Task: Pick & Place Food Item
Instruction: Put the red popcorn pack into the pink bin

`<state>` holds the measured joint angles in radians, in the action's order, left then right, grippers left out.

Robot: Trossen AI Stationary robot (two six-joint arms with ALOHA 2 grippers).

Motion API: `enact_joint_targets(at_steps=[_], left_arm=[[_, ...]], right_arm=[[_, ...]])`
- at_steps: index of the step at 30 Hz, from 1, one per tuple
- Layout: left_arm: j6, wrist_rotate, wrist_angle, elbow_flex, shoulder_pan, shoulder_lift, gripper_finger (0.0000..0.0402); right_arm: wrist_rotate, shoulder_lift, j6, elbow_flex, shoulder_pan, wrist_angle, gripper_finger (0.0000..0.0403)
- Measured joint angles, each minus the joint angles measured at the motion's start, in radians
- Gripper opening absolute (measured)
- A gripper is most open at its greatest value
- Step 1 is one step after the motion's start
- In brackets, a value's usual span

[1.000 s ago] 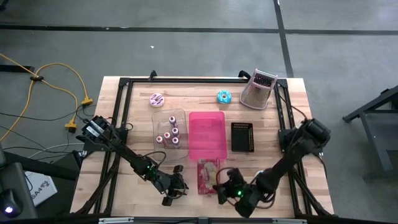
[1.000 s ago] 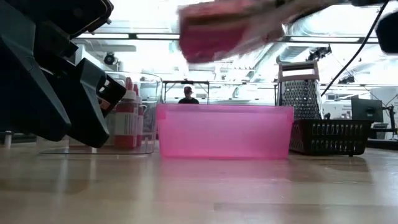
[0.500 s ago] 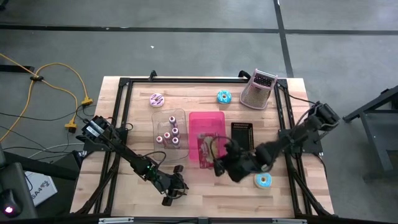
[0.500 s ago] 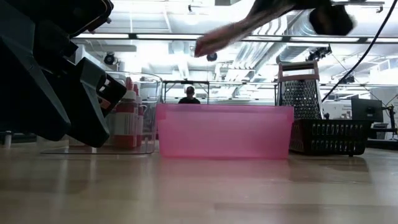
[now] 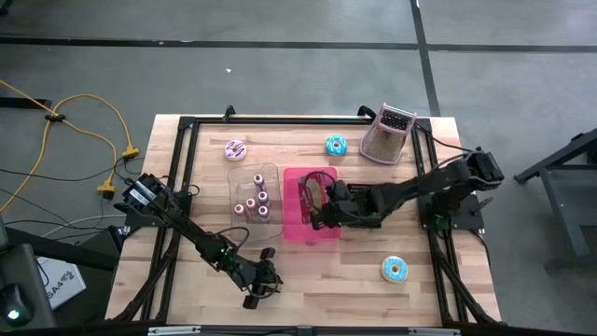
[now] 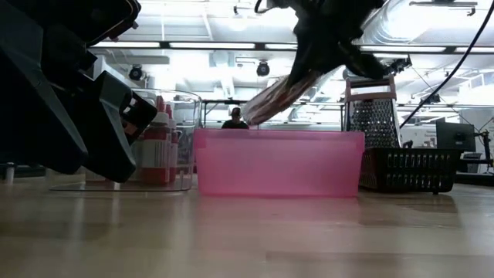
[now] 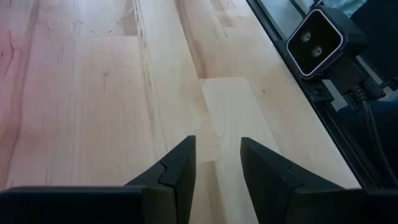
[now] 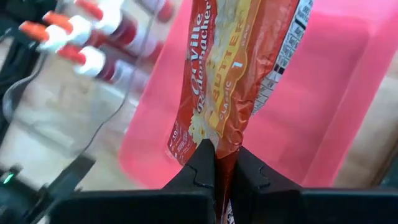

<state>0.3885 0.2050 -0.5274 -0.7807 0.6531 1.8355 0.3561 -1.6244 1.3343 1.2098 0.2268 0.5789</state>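
A red popcorn packet (image 8: 239, 68) hangs from my right gripper (image 5: 326, 207) above the pink bin (image 5: 311, 229); it also shows in the high view (image 5: 312, 194) and in the low view (image 6: 279, 96), slanting down toward the bin's rim (image 6: 278, 133). My right gripper (image 8: 222, 163) is shut on it. My left gripper (image 5: 266, 277) sits low near the table's near edge, left of the bin; its fingers (image 7: 214, 165) are open over bare wood and hold nothing. My right gripper pinches the packet's edge (image 8: 222, 144) between its two fingers, at one end of the packet. The packet is lifted clear and hangs tilted away from the fingers, over the pink bin.
A clear tray with small bottles (image 5: 254, 199) stands left of the bin, a black basket (image 5: 363, 205) right of it. A metal grater (image 5: 388, 133) and a blue donut (image 5: 336, 145) stand at the far side, a pink donut (image 5: 235, 149) far left, another blue donut (image 5: 395, 271) near right.
My right gripper has carried the packet from the table's near edge up and toward the far side, to above the pink bin. The packet has gone from being held roughly level to hanging tilted. A blue donut my right arm had covered now shows at the near right.
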Motion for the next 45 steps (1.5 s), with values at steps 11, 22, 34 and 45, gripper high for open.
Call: enact_joint_targets(at_steps=[11, 22, 34, 45], left_arm=[[0.000, -0.013, 0.005, 0.000, 0.004, 0.000, 0.0122], [0.002, -0.012, -0.002, 0.000, 0.008, 0.000, 0.0122], [0.005, -0.012, 0.000, 0.000, 0.010, 0.000, 0.0122], [0.009, -0.011, 0.000, 0.000, 0.010, 0.000, 0.0122]], right_arm=[[-0.078, -0.099, -0.035, 0.002, -0.060, -0.092, 0.0008], [-0.135, -0.221, -0.081, -0.001, -0.134, -0.191, 0.0008], [-0.163, -0.218, -0.076, 0.000, -0.149, -0.185, 0.0039], [-0.177, -0.218, -0.079, 0.000, -0.148, -0.172, 0.0087]])
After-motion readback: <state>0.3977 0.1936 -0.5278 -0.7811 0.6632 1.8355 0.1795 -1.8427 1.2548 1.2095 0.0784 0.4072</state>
